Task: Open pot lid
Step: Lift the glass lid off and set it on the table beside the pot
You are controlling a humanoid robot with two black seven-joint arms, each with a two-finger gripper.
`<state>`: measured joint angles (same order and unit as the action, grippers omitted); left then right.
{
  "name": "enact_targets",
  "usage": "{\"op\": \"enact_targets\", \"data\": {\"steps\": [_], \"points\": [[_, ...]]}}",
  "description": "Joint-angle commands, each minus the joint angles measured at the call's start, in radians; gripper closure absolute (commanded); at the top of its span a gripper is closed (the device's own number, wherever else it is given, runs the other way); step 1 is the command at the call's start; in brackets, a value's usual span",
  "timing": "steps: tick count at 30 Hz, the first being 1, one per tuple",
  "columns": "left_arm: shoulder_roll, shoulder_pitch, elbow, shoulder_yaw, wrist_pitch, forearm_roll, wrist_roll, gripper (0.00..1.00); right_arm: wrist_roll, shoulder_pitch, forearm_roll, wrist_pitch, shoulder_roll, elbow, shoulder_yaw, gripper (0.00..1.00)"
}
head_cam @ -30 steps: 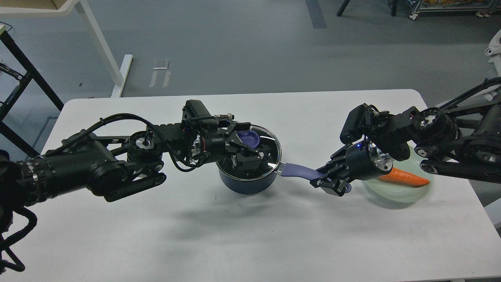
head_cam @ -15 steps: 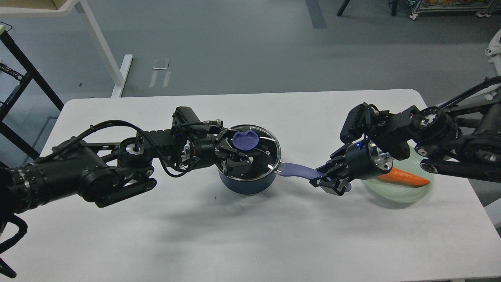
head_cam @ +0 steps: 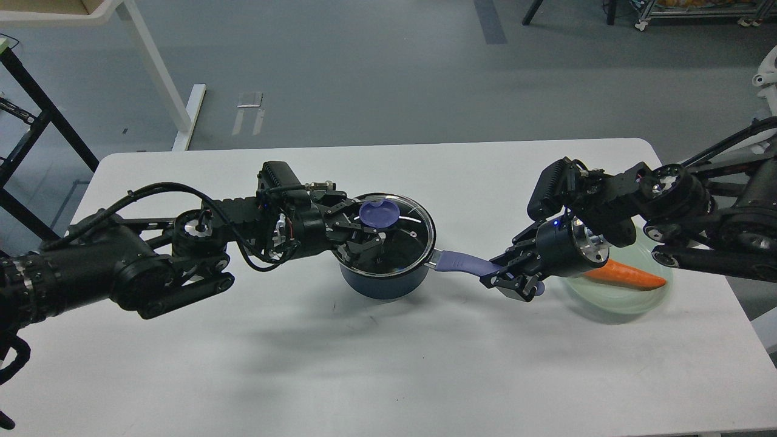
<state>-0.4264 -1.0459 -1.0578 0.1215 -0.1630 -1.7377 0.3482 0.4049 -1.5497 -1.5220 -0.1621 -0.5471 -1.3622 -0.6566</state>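
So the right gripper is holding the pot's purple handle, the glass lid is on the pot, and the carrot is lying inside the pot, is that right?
Not quite. The carrot lies on the pale green plate, not in the pot. The rest holds: the right gripper is shut on the pot's handle, and the pot lid sits on the pot. The head view shows this.

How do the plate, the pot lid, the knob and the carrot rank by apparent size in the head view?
1. Plate, partly hidden by the arm, and pot lid: too alike to rank.
2. Carrot, partly hidden.
3. Knob.
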Motion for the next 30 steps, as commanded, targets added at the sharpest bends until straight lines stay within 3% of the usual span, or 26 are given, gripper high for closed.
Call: {"op": "enact_targets", "data": {"steps": [1, 8, 14, 17, 25, 30], "points": [[-0.047, -0.045, -0.036, -0.011, -0.003, 0.003, 0.002, 0.63, 0.000, -0.001, 0.000, 0.000, -0.001, 0.000, 0.000, 0.66], [-0.293, -0.072, -0.103, 0.003, -0.003, 0.001, 0.008, 0.64, 0.000, -0.006, 0.002, 0.001, -0.007, -0.002, 0.000, 0.66], [-0.486, 0.044, -0.091, 0.003, -0.010, 0.041, 0.021, 0.64, 0.002, -0.004, 0.005, 0.001, -0.010, -0.005, 0.002, 0.66], [-0.520, 0.105, -0.076, 0.004, -0.047, 0.093, 0.043, 0.63, 0.000, -0.004, 0.003, 0.001, -0.008, -0.003, 0.002, 0.66], [-0.491, 0.256, 0.077, 0.004, -0.180, 0.107, 0.048, 0.64, 0.000, -0.004, 0.002, 0.001, -0.008, -0.002, 0.002, 0.66], [-0.447, 0.311, 0.142, 0.006, -0.202, 0.147, 0.048, 0.63, 0.002, -0.001, 0.000, 0.001, -0.008, -0.003, 0.002, 0.66]]}}
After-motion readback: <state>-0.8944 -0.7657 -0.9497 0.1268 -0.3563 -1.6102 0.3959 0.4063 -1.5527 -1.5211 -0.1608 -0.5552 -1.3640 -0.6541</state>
